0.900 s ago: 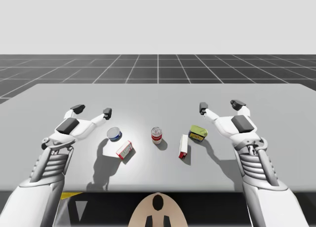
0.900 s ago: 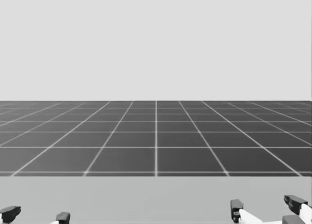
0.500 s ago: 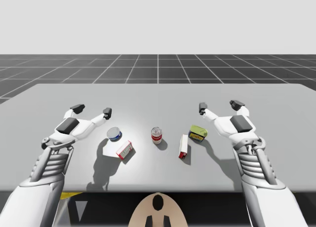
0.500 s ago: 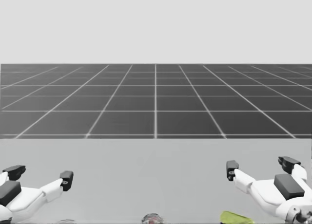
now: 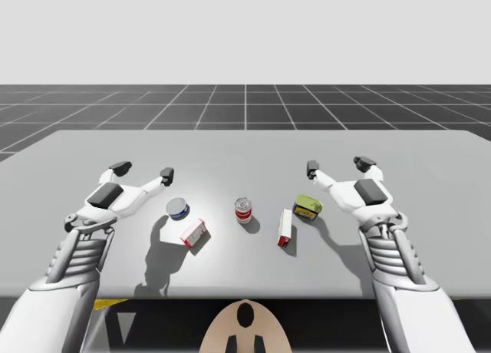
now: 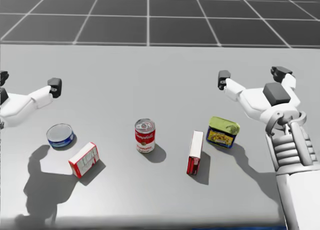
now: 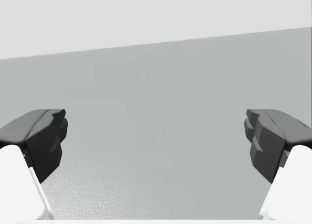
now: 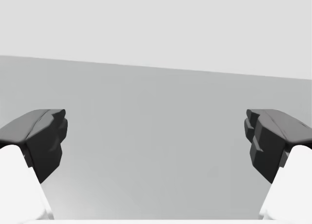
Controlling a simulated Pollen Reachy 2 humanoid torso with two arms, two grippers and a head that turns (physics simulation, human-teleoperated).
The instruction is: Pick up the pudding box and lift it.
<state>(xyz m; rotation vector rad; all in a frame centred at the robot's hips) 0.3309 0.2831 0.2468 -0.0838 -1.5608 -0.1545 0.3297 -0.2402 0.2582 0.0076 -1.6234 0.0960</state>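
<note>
Table [image 5: 245, 150]: plain light grey. Floor [image 5: 245, 103] behind it: dark grey, white grid lines. Round can [image 6: 144, 135]: red top band, white bottom band, silver lid. Left of the can, flat round tin [image 6: 60, 135]: blue wall, pale silvery top. Also left of the can, small box [image 6: 83, 159]: white with red print. Right of the can, upright box [image 6: 195, 152]: white upper part, red lower part. Further right of the can, rectangular tin [image 6: 223, 132]: yellow-green top, blue side with yellow patches. Left gripper [image 5: 143, 170] and right gripper [image 5: 338, 165]: white, black fingertips [image 7: 46, 136].
</note>
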